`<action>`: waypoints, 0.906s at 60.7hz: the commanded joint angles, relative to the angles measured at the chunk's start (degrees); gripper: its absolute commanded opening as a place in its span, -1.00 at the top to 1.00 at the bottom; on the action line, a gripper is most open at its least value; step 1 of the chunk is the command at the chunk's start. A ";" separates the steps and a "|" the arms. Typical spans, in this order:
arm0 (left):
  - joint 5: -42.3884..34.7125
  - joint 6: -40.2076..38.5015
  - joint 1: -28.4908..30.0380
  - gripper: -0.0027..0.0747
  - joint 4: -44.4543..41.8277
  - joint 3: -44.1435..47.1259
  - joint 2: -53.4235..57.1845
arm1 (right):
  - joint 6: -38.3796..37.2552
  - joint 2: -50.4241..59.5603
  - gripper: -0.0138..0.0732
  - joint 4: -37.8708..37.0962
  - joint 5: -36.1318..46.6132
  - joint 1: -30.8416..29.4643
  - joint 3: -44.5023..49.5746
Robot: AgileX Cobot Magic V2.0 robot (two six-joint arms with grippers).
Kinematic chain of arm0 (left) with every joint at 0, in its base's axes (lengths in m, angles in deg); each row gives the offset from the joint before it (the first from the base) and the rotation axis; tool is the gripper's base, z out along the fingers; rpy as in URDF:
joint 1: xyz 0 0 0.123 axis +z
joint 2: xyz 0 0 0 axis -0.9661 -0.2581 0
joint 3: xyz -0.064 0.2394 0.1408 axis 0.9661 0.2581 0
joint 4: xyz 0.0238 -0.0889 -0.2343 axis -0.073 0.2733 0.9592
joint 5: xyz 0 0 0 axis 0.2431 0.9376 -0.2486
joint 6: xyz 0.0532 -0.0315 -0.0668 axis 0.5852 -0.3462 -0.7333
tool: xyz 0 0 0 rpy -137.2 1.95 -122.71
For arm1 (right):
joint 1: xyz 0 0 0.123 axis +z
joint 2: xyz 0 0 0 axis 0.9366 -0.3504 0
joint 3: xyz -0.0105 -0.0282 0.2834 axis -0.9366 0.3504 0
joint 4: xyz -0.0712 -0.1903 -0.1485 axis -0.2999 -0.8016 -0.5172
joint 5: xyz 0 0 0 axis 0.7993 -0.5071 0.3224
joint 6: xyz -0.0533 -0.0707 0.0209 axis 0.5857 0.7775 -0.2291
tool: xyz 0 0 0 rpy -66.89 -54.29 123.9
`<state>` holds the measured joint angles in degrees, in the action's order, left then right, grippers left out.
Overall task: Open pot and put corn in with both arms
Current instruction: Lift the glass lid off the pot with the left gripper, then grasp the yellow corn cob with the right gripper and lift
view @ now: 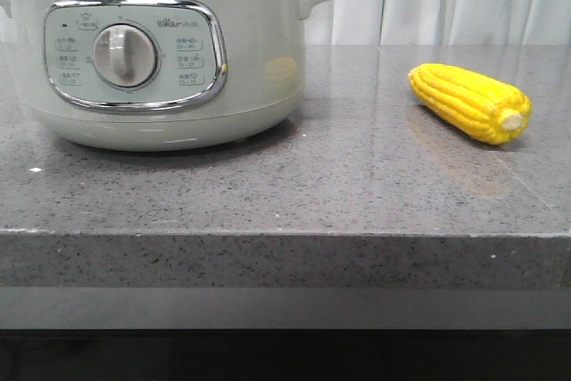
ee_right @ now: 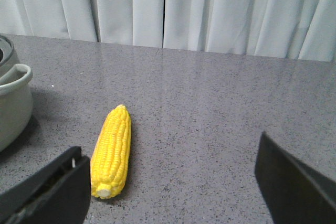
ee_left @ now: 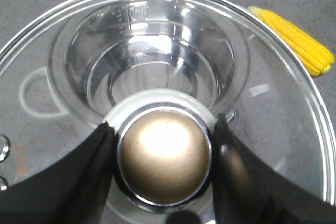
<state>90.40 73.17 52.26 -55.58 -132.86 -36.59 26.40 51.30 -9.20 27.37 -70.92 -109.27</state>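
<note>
Pot sitting on the grey stone counter, dial panel facing the front camera, corn lying well apart from it on the same counter, pale stub end toward the counter's front edge. Glass lid seen from above in the left wrist view, steel-rimmed, the shiny inner bowl showing through it. Bronze knob of that lid sitting right between the jaws of the left gripper, black fingers pressed on either side of it, clamped on the knob. Cannot tell from this angle whether the lid is lifted clear of the pot. Right gripper spread wide over the counter, nothing between the jaws, corn just beside the inner edge of one finger, not touching it. Pot handle off beyond that same finger, white curtain behind.
</note>
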 commanded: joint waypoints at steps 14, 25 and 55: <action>-10.69 0.05 -0.44 0.69 1.20 18.98 23.19 | -0.01 -5.57 -0.80 0.57 4.46 0.06 -1.84; -10.52 -0.08 -0.44 0.69 1.20 26.53 34.87 | -0.01 -12.69 -0.80 0.76 4.06 0.06 -3.11; -10.52 -0.08 -0.44 0.69 1.20 32.63 47.22 | -0.01 -47.29 -0.80 3.31 -4.24 7.26 -23.60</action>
<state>88.37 73.28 52.26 -55.58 -98.35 11.21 26.40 8.94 -6.80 20.64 -64.62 -127.43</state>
